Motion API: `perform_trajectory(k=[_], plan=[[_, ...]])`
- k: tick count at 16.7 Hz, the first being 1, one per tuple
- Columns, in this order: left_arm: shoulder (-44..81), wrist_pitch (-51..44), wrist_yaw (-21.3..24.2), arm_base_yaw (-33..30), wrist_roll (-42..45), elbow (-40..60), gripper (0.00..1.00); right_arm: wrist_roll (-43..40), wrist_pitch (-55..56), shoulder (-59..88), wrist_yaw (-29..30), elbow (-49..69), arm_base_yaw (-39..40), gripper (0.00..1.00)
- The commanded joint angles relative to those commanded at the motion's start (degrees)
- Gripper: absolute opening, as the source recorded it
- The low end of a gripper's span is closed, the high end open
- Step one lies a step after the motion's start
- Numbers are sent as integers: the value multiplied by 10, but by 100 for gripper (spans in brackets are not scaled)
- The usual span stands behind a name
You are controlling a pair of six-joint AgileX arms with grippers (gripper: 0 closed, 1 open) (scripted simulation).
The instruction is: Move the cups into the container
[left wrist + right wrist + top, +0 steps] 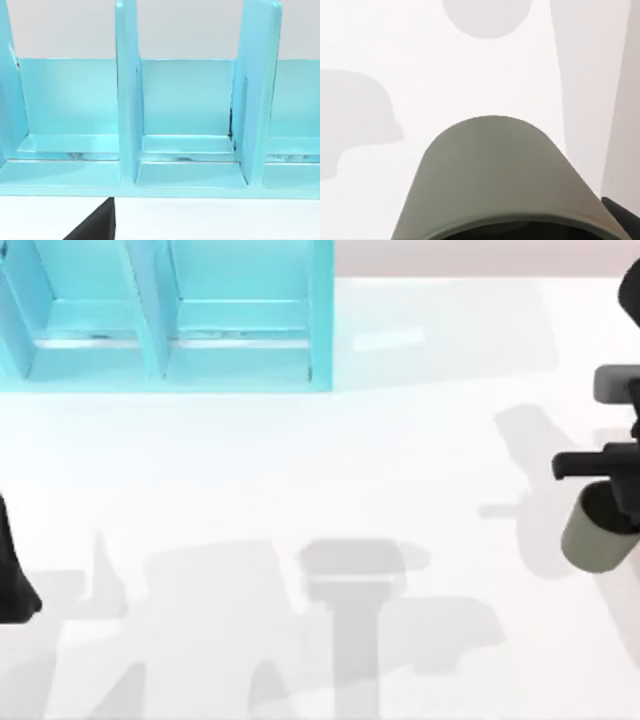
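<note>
While clamped in the right gripper [612,502] at the table's right edge, dull olive-green tapered plastic cup [596,532] lifted, well apart from pale blue compartmented container [322,320] far left. Nothing deposited there yet. Left gripper [12,570] near left edge; finger state undeterminable.

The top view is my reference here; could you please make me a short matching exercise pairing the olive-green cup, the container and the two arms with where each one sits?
Things:
1. olive-green cup
2. light blue container
3. left arm
4. right gripper

Places:
A. top left of the table, dividers upright
B. left edge of the top view
C. right edge, lifted above its own shadow
D. right edge, just above the cup

Pairs: 1-C, 2-A, 3-B, 4-D
</note>
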Motion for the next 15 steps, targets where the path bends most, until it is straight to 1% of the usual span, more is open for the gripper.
perform_trajectory(k=[4, 12, 15], plan=[[0, 0, 0, 0, 0, 0, 100, -81, -20, 29, 4, 52, -85, 0], [0, 0, 0, 0, 0, 0, 100, -332, -71, 102, 15, 189, -335, 0], [0, 0, 0, 0, 0, 0, 100, -410, -83, 119, 17, 226, -413, 0]])
